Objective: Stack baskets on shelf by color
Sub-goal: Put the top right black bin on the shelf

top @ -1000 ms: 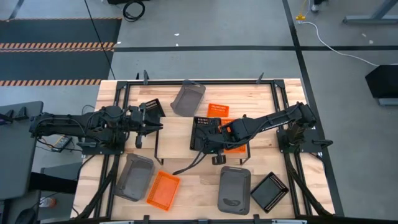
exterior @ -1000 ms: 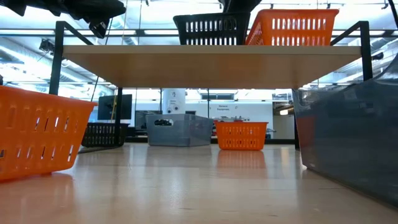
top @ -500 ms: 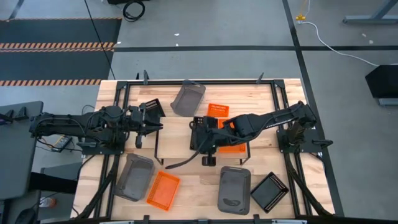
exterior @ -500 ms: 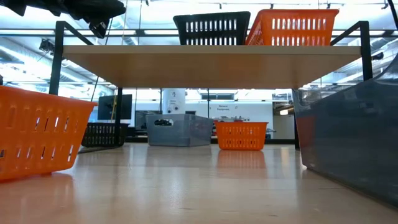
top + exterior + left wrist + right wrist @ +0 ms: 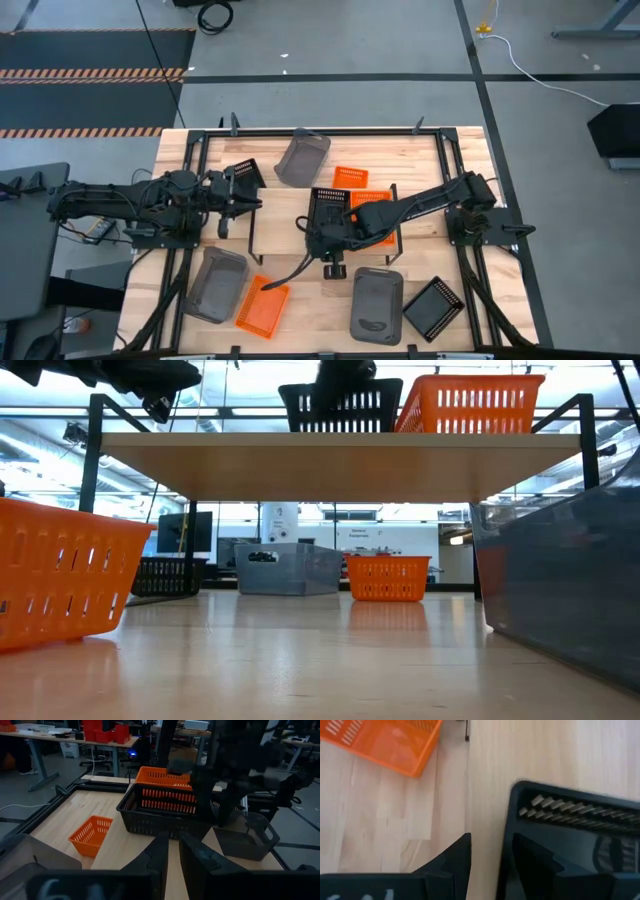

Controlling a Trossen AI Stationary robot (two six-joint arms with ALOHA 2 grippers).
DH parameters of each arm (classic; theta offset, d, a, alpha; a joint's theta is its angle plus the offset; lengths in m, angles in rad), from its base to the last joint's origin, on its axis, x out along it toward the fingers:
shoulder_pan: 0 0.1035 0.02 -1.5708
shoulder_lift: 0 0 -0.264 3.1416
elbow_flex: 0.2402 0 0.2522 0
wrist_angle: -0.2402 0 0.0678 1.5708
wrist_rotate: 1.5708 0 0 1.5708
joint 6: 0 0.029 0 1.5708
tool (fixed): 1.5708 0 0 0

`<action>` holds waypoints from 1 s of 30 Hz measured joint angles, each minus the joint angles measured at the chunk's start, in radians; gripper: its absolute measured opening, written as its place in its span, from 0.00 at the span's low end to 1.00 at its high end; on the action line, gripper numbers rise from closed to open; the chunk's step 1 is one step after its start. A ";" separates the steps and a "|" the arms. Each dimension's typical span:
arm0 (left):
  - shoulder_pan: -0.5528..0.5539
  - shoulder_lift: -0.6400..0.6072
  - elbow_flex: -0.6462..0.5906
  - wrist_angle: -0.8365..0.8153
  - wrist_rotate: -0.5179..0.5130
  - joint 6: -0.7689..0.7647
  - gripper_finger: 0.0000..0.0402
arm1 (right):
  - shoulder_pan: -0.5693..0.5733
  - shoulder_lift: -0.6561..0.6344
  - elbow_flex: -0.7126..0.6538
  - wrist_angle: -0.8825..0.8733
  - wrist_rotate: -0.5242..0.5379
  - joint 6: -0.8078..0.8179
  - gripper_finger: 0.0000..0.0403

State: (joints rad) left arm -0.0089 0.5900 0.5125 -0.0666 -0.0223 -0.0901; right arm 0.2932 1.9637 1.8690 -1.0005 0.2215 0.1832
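On the shelf, a black basket was seen standing just beside an orange basket, the right end effector spread astride the black basket's near wall. The left end effector, its fingers nearly pressed together and holding nothing, was held over the shelf's left end, whose board was bare. Around the shelf the table was crowded: a grey basket, another orange basket and a black one behind; grey, orange, grey and black baskets in front.
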 joint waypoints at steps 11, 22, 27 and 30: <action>0.000 0.000 0.000 0.000 0.000 -0.001 0.13 | 0.002 0.002 -0.001 -0.011 0.004 -0.037 0.30; 0.000 0.000 0.000 0.000 0.000 -0.002 0.13 | 0.002 0.002 -0.001 -0.024 0.000 -0.056 0.13; 0.000 0.000 0.000 0.000 0.000 -0.002 0.13 | 0.002 0.002 -0.001 -0.030 -0.002 -0.056 0.10; 0.000 0.000 0.000 0.000 0.000 -0.001 0.13 | 0.002 0.002 -0.001 -0.030 -0.002 -0.056 0.10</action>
State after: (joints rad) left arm -0.0090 0.5896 0.5125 -0.0666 -0.0227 -0.0914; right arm 0.2951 1.9659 1.8679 -1.0302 0.2199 0.1277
